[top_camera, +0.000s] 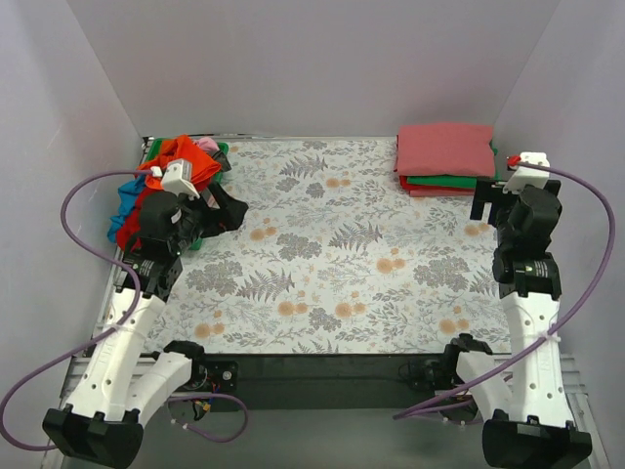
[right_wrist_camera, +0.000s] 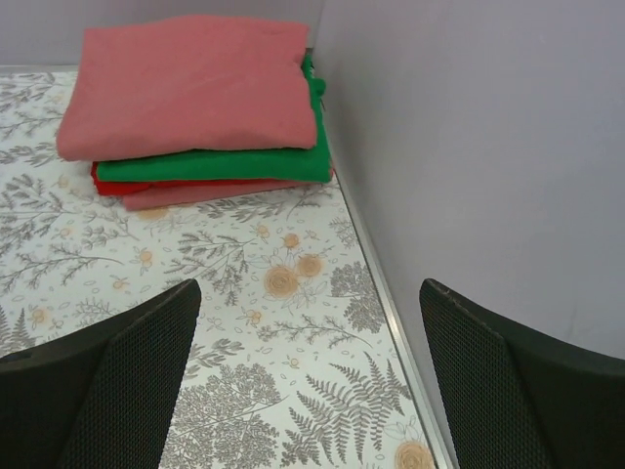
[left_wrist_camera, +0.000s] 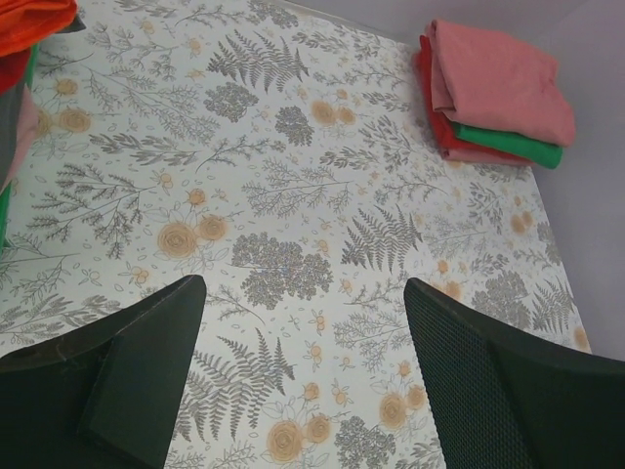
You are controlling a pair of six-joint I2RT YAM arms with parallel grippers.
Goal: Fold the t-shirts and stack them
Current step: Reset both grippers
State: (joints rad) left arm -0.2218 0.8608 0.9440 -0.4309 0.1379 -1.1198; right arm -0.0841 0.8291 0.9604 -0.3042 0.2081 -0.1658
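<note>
T-shirts (top_camera: 444,156) stacked far-right corner (rose topmost); loose heap (top_camera: 186,161) far-left.

The table covering (top_camera: 332,254) was white, printed with grey ferns and peach flowers. In the folded stack, a dusty-rose t-shirt (top_camera: 444,147) topped a green t-shirt (right_wrist_camera: 215,164), a red t-shirt (right_wrist_camera: 112,184) and a pink t-shirt (right_wrist_camera: 195,193). The heap (top_camera: 186,161) mixed orange, red, blue, pink and green. The walls (top_camera: 312,59) were pale lilac-grey.
</note>
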